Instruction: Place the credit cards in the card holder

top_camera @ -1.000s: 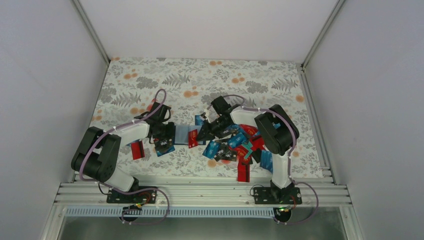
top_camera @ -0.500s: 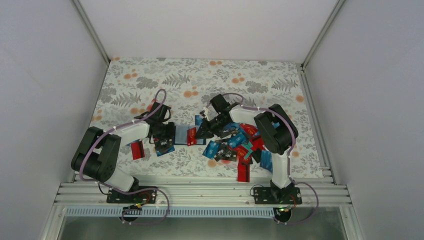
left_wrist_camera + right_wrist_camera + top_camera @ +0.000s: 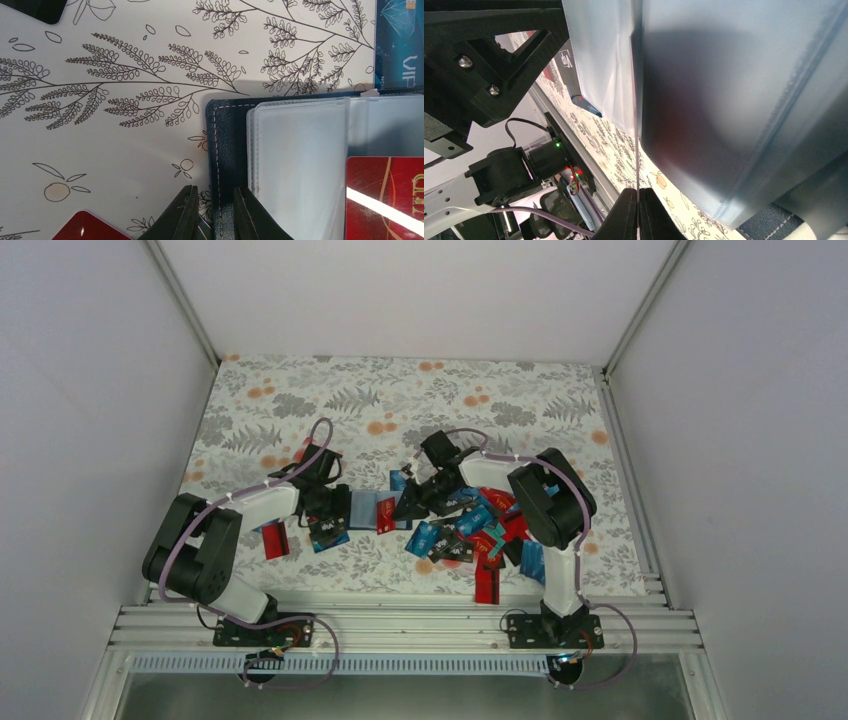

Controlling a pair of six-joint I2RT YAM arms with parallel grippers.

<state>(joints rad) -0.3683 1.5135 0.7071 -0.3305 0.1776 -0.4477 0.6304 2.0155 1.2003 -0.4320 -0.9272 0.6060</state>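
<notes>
Floral-print cloth (image 3: 420, 390) spreads under both arms, and the card holder (image 3: 362, 508) lies open on it between them, its long axis running left to right. At its left end the left gripper (image 3: 215, 212) is part open astride the navy edge. The right gripper (image 3: 638, 207) is pinched together on a thin card, apparently the red card (image 3: 385, 197), which overlaps the clear sleeves (image 3: 300, 150) from the right; whether it sits inside a pocket I cannot tell. Loose credit cards (image 3: 478, 530) lie heaped nearer the right arm
</notes>
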